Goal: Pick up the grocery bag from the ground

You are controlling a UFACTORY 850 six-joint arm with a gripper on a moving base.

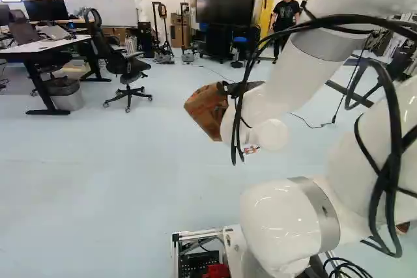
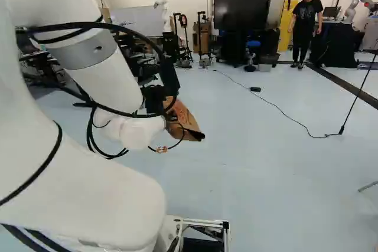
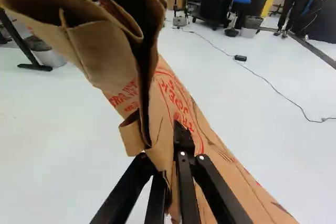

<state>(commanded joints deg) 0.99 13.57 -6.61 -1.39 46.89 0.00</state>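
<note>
The black gripper is at the end of my raised arm, mostly behind the wrist joint in the right base view. From it hangs the brown paper grocery bag, tilted and off the floor. The same bag shows beyond the arm's wrist in the left base view. In the wrist view the gripper is shut on the bag, with folded paper pinched between its fingers. The bag's creased upper part reaches ahead of the fingers, and its red-printed side slants away beside them.
A desk, a bin and an office chair stand at the left of the left base view. A large screen is farther ahead. A cable crosses the floor to a thin stand. Another robot is far right.
</note>
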